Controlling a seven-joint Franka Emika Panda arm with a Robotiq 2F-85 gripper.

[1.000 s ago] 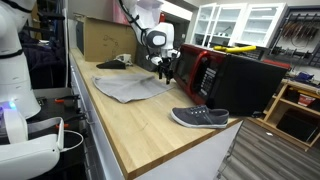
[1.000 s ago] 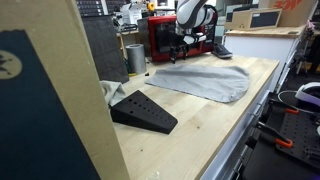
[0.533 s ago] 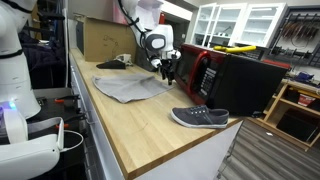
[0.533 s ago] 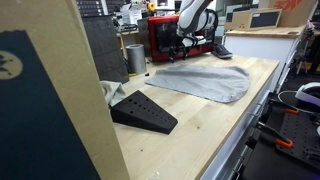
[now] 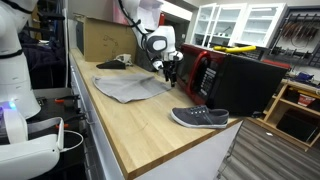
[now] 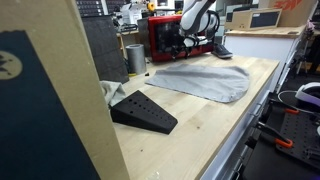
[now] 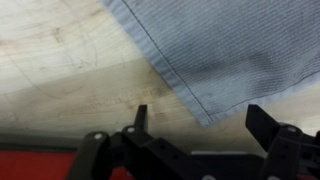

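Observation:
My gripper (image 7: 200, 118) is open and empty. It hangs just above the wooden table, over the corner of a grey cloth (image 7: 230, 50). The cloth's hemmed corner lies between the two fingertips in the wrist view. In both exterior views the gripper (image 5: 168, 68) (image 6: 186, 42) is at the far edge of the cloth (image 5: 130, 88) (image 6: 205, 80), next to a red-fronted microwave (image 5: 205, 70) (image 6: 165, 38).
A grey shoe (image 5: 200, 118) lies near the table's front corner. A black wedge (image 6: 145, 112) lies on the table by a tall cardboard panel (image 6: 50, 100). A metal cup (image 6: 135, 58) stands near the microwave. A cardboard box (image 5: 105, 40) stands at the back.
The gripper has shifted slightly toward the microwave. The cloth has not moved.

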